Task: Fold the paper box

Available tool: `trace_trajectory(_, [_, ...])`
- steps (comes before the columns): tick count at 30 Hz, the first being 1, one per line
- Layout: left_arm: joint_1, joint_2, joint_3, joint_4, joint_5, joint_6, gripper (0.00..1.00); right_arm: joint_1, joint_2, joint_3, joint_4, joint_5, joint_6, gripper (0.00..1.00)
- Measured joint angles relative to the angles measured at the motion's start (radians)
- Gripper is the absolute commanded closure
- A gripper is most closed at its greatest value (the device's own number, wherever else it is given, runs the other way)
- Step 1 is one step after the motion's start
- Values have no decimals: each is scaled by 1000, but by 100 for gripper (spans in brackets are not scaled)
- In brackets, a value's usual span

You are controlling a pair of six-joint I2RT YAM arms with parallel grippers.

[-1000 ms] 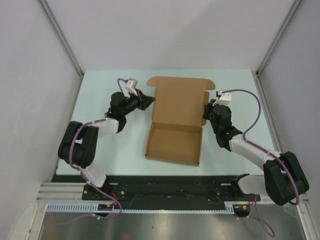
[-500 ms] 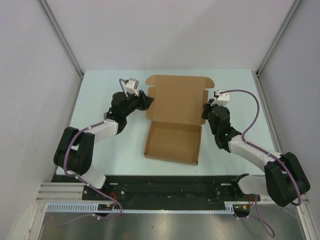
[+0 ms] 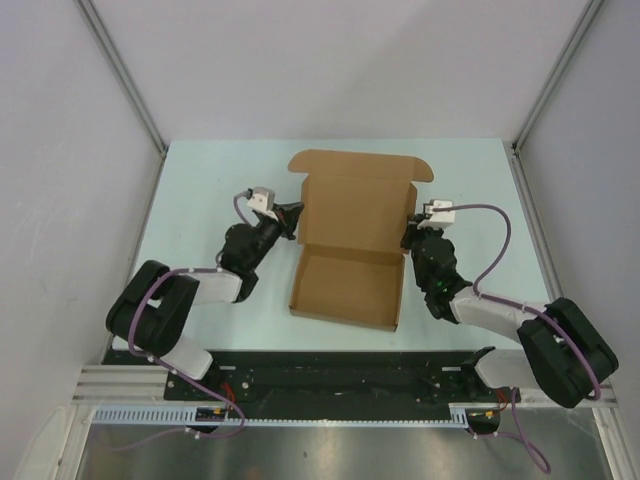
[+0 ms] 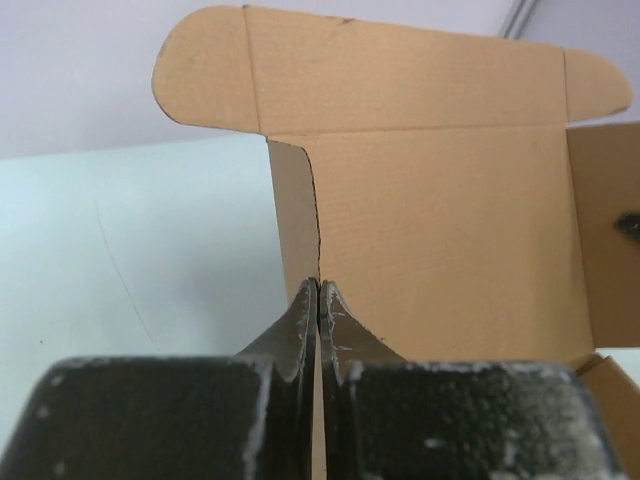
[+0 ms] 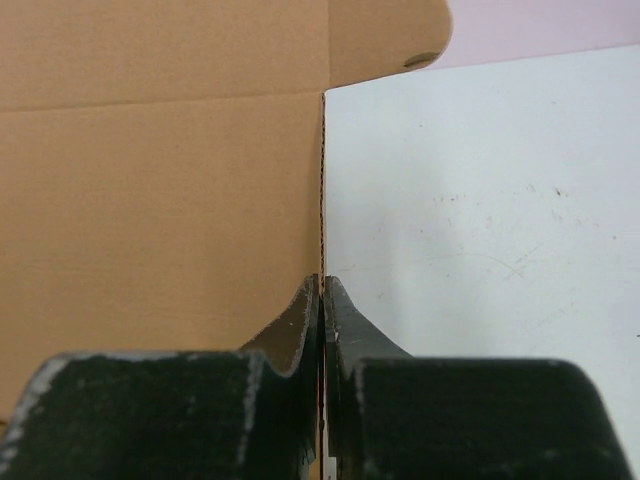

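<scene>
One paper box (image 3: 350, 240) lies open on the table (image 3: 200, 180) between two grippers, its shallow tray (image 3: 345, 290) back behind their fingertips and its lid (image 4: 430, 190) spread out beyond them. The left gripper (image 4: 318, 298) is clamped on the lid's left side flap (image 4: 292, 215), which stands upright straight ahead of its fingers. The right gripper (image 5: 321, 295) is pinched tight on the opposite flap (image 5: 322, 180), seen edge-on running away from its tips. The likely risk here is uneven motion: if one arm lifts or swings faster than the other, the thin card could tear at a crease, slip out of the pinch, or drag the whole box askew. The count: one box, one tray, one lid, two pinched flaps, two rounded tabs (image 4: 200, 65) at the lid's far corners, two grippers.
</scene>
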Motion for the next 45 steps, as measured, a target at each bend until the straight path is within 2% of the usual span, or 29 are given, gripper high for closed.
trace_trajectory(7, [-93,40,-85,210,-181,45,100,96,133,-41,284,143,-121,100])
trace_trajectory(15, [-226,54,-116,286,-346,185,100,207,292,-49,541,307,-275,100])
trace_trajectory(21, [-286,52,-146,334,-433,271,100,254,293,-84,615,364,-300,100])
trace_trajectory(32, [-359,16,-222,371,-505,288,100,349,259,-186,724,435,-270,100])
trace_trajectory(42, [-426,35,-344,323,-541,280,100,456,298,-261,671,520,-203,100])
trace_trajectory(45, [-441,39,-369,255,-542,279,100,481,302,-267,642,515,-190,89])
